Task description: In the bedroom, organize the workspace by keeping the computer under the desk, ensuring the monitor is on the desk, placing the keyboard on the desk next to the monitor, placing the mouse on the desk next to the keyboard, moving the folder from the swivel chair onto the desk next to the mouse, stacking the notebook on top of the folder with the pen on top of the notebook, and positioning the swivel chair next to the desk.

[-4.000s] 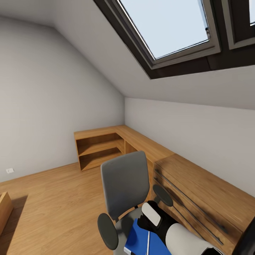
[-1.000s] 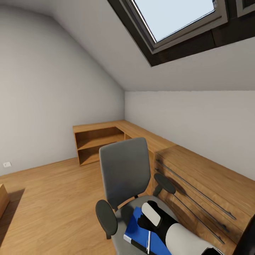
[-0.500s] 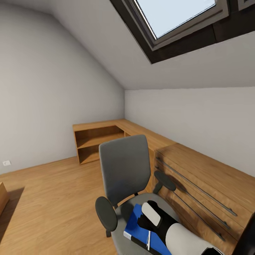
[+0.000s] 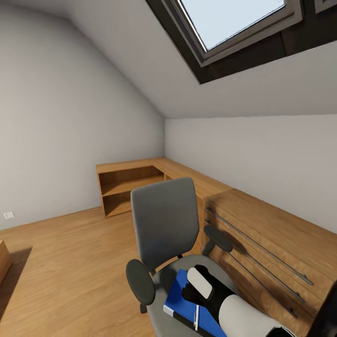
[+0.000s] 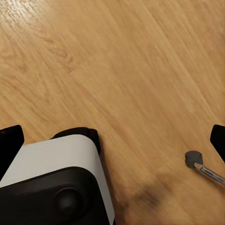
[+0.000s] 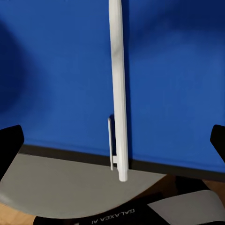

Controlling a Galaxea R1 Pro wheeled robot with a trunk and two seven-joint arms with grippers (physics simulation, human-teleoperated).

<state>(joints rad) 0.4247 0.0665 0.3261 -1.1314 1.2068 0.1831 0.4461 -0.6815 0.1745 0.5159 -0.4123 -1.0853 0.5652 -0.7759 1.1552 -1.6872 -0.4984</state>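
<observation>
The grey swivel chair [image 4: 164,224] stands just ahead of me, its back facing the room. On its seat [image 4: 161,320] lies the bright blue folder [image 4: 180,292], with the thin whitish pen [image 4: 196,317] resting on top. My right gripper [image 4: 191,296] hangs directly over the folder. In the right wrist view the right gripper [image 6: 112,145] is open, and the pen [image 6: 118,89] lies lengthwise on the blue folder [image 6: 51,70] between its spread fingertips [image 6: 9,145]. My left gripper [image 5: 112,140] is open and empty above the wooden floor.
A low wooden shelf unit [image 4: 131,182] runs along the far walls into a wooden drawer chest [image 4: 267,243] with long bar handles, right beside the chair. Open wooden floor [image 4: 65,262] lies to the left. A chair caster [image 5: 193,158] shows near my base [image 5: 56,178].
Since 4 s ago the head view has shifted, so more of the seat and folder shows. Over the last half second nothing has moved.
</observation>
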